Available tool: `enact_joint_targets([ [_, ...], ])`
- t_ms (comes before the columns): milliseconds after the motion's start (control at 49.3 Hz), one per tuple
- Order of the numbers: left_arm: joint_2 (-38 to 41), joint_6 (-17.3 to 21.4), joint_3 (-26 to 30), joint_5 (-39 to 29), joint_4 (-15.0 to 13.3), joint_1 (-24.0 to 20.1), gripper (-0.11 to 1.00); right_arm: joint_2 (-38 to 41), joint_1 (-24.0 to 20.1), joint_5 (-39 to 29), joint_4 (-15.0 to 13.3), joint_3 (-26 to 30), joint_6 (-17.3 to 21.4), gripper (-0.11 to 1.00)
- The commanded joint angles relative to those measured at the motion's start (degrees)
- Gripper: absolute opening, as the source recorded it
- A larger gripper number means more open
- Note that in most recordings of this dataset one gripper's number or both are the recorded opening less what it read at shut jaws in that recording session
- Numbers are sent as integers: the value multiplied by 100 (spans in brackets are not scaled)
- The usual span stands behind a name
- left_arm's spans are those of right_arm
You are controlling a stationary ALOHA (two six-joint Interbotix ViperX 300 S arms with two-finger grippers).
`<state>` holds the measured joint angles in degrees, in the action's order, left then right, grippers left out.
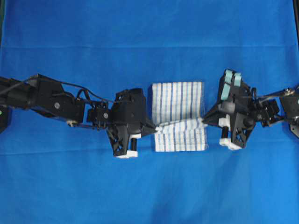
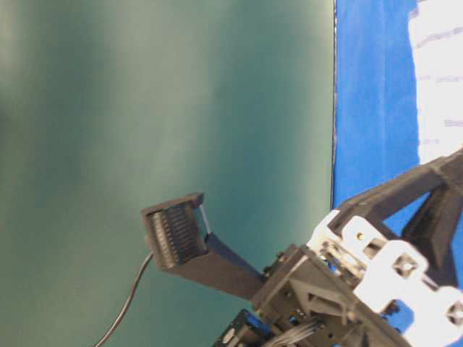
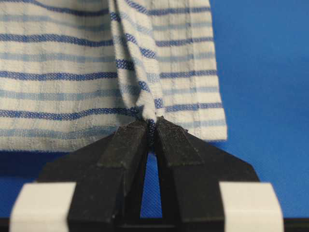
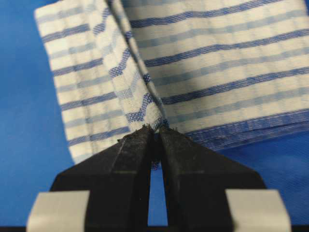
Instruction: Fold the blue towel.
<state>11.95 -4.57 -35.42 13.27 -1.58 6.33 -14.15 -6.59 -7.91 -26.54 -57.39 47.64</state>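
Spanning between both pincers, the white blue-striped cloth towel (image 1: pixel 179 116) lies mid-worktop; left pincer (image 1: pixel 154 128) & right pincer (image 1: pixel 203 120) each clamped tight on opposite side edges (equally near).

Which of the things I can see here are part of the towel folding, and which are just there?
Part of the job:
- blue towel, striped white cloth
- left gripper, jaws shut on the towel's left edge
- right gripper, jaws shut on its right edge

Just there:
- blue table covering
- green wall in the table-level view
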Motion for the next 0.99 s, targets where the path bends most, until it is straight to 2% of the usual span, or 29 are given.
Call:
enact_joint_targets([
  [0, -44, 9, 105, 26, -9, 97, 3, 0, -53, -26, 18, 105, 0, 7],
  [568, 18, 9, 176, 53, -9, 97, 3, 220, -185, -246, 18, 316, 0, 7],
  [629, 18, 18, 176, 53, -9, 97, 9, 220, -193, -246, 18, 316, 0, 7],
  [730, 0, 26, 176, 26, -9, 97, 33, 220, -220, -246, 18, 343, 0, 8],
  [771, -18, 35, 176, 26, -9, 97, 43, 220, -229, -255, 18, 369, 0, 14],
  [852, -79, 79, 193, 0, -9, 97, 61, 202, -237, -334, 18, 404, 0, 39],
  [933, -237, 114, 167, -132, -9, 97, 64, 141, -255, -562, 18, 466, 0, 62],
  [973, -369, 132, 149, -237, -9, 88, 64, 88, -264, -721, 18, 501, -9, 68],
])
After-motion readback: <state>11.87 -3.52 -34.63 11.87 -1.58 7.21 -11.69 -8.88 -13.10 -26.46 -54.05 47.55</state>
